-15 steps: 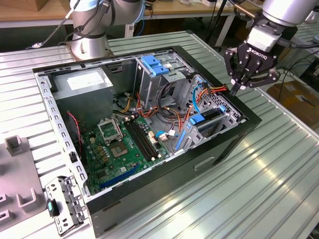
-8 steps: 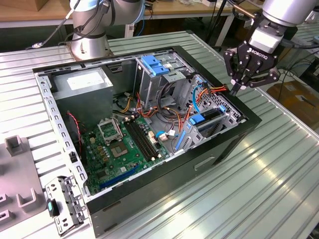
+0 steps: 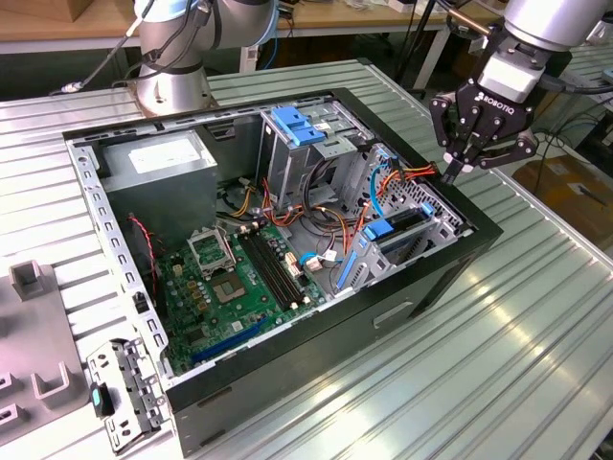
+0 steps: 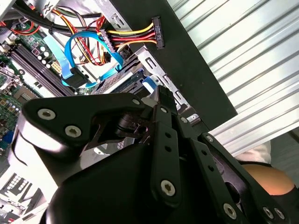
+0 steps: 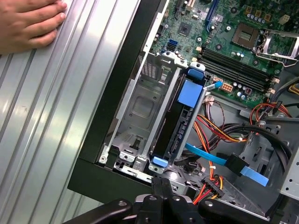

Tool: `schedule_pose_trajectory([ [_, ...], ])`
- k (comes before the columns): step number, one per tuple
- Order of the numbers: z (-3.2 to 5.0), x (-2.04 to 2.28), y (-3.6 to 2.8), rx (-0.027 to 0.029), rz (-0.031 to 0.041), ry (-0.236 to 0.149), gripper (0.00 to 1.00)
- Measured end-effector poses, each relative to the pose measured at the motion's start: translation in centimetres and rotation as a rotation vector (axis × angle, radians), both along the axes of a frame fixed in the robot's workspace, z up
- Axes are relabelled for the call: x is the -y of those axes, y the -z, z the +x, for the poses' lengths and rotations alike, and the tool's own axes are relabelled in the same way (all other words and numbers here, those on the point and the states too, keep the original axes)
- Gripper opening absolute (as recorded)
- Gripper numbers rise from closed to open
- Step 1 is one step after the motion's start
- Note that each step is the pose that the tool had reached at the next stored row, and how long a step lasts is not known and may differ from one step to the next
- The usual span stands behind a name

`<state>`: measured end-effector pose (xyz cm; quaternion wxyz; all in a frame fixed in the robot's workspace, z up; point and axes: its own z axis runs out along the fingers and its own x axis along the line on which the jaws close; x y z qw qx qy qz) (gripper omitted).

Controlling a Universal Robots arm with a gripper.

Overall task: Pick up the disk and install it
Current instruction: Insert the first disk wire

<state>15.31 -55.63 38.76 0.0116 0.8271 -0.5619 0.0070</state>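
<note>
One case (image 3: 450,259) on one table (image 3: 536,316). In it are one motherboard (image 3: 239,287) with one CPU socket (image 3: 209,251), one grey power supply (image 3: 158,163) at the far end on the exterior view's left, one blue-handled cage (image 3: 297,129), and one disk (image 5: 184,116) in the bay at the exterior view's right. One gripper (image 3: 450,172). One hand (image 5: 30,23) in the first wrist view.

The disk (image 5: 183,122) stands edge-on in the drive bay (image 5: 140,112), so its label face is hidden. In the first wrist view, the frame edge cuts off a hand (image 5: 29,23) and the gripper (image 5: 161,183). In the second wrist view, the gripper's black body covers most of the bay.
</note>
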Motion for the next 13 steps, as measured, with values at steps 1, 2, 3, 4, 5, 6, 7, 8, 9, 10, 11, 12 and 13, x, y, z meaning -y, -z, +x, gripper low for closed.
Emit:
schedule_pose_trajectory([
  [1, 0.00, 0.00, 0.00, 0.0000, 0.0000, 0.000, 0.11],
  [2, 0.00, 0.00, 0.00, 0.0000, 0.0000, 0.000, 0.11],
  [3, 0.00, 0.00, 0.00, 0.0000, 0.0000, 0.000, 0.11],
  [4, 0.00, 0.00, 0.00, 0.0000, 0.0000, 0.000, 0.11],
  [5, 0.00, 0.00, 0.00, 0.0000, 0.0000, 0.000, 0.11],
  [6, 0.00, 0.00, 0.00, 0.0000, 0.0000, 0.000, 0.11],
  [7, 0.00, 0.00, 0.00, 0.0000, 0.0000, 0.000, 0.11],
  [8, 0.00, 0.00, 0.00, 0.0000, 0.0000, 0.000, 0.11],
  [9, 0.00, 0.00, 0.00, 0.0000, 0.0000, 0.000, 0.11],
  [10, 0.00, 0.00, 0.00, 0.0000, 0.0000, 0.000, 0.11],
  [11, 0.00, 0.00, 0.00, 0.0000, -0.0001, 0.000, 0.11],
  [12, 0.00, 0.00, 0.00, 0.0000, 0.0000, 0.000, 0.11],
  [13, 0.00, 0.00, 0.00, 0.0000, 0.0000, 0.000, 0.11],
])
